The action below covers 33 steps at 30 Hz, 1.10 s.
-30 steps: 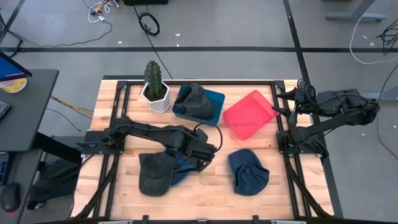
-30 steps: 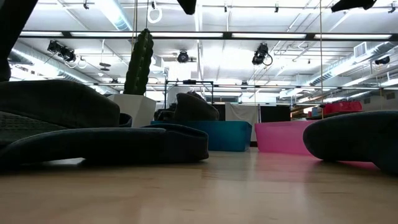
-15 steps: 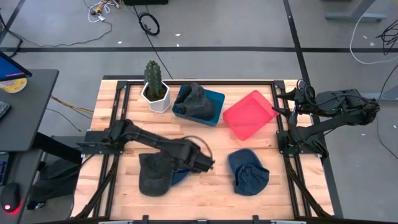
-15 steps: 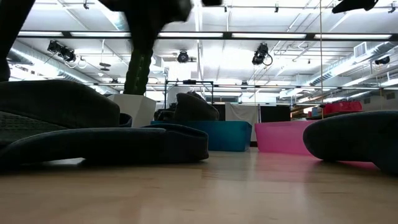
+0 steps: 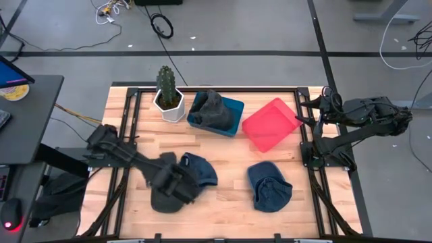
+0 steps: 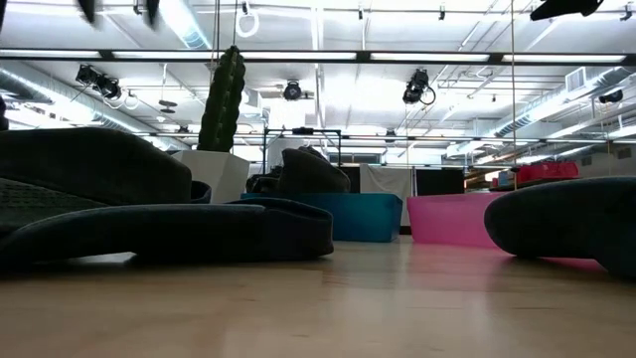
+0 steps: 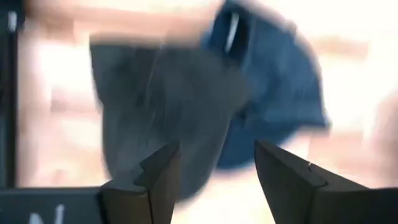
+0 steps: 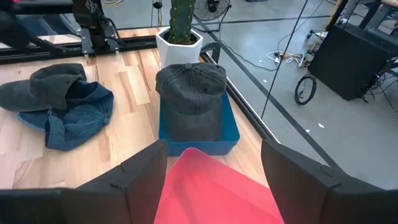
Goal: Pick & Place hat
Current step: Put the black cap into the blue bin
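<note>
On the pale wooden slatted table [image 5: 223, 152], we see 2 soft caps overlapping near its front left: a dark grey cap [image 5: 164, 191] touching a blue denim cap [image 5: 199, 170]. Our left gripper [image 5: 177, 183], clamped a second ago, now hangs spread and empty above them, so nothing got lifted. Our right gripper [image 8: 214, 163] waits released beside the pink bin [image 5: 270, 124].

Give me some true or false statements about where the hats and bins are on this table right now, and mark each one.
1. A dark grey cap sits in the blue bin. True.
2. The pink bin holds a hat. False: it is empty.
3. The left gripper is over the grey and blue hats at the table's front left. True.
4. The cactus pot lies tipped over. False: it stands upright.
5. The right gripper holds a hat. False: it is open at the table's edge.
</note>
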### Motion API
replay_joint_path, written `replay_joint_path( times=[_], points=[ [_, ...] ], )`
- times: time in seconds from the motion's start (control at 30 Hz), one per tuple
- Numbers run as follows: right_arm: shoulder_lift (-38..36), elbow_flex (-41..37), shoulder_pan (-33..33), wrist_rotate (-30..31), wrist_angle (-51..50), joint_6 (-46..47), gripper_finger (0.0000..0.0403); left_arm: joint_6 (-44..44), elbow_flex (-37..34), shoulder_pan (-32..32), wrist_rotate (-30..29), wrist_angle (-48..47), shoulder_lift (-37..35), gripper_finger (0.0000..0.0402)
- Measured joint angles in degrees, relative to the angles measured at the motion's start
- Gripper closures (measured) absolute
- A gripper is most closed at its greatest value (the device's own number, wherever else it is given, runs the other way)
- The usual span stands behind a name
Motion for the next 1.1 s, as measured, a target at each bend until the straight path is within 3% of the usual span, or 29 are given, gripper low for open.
replay_joint_path(
  times=[0.1, 0.2, 0.37, 0.47, 0.57, 0.73, 0.83, 0.97, 1.1],
  points=[
    [0.0, 0.0, 0.0, 0.0, 0.3, 0.1, 0.0140, 2.3, -3.0, 1.2, -9.9, 0.8, -0.3, 0.0193],
    [0.0, 0.0, 0.0, 0.0, 0.3, 1.0, 0.0140, 4.3, -3.6, 3.3, -14.0, 2.3, -0.2, 0.0193],
    [0.0, 0.0, 0.0, 0.0, 0.3, 2.0, 0.0140, 7.3, -3.6, 8.3, -10.8, 0.7, 0.0, 0.0193],
    [0.0, 0.0, 0.0, 0.0, 0.6, 2.0, 0.0140, 8.8, -3.7, 12.0, -6.8, 0.2, 0.0, 0.0193],
    [0.0, 0.0, 0.0, 0.0, 0.8, 2.0, 0.0140, 15.8, -3.7, 16.0, -0.6, 2.6, 0.0, 0.0193],
    [0.0, 0.0, 0.0, 0.0, 0.8, 2.0, 0.0140, 45.5, -3.6, 20.6, 2.8, 9.1, 0.3, 0.0193],
    [0.0, 0.0, 0.0, 0.0, 0.8, 2.0, 0.0140, 73.0, -3.7, 22.1, 1.7, 13.1, 0.4, 0.0193],
    [0.0, 0.0, 0.0, 0.0, 0.8, 2.0, 0.0140, 107.0, -3.6, 22.7, 6.2, 16.7, 0.4, 0.0193],
    [0.0, 0.0, 0.0, 0.0, 0.7, 2.9, 0.0140, 127.4, -3.6, 22.0, 13.2, 15.8, 0.4, 0.0193]
  ],
)
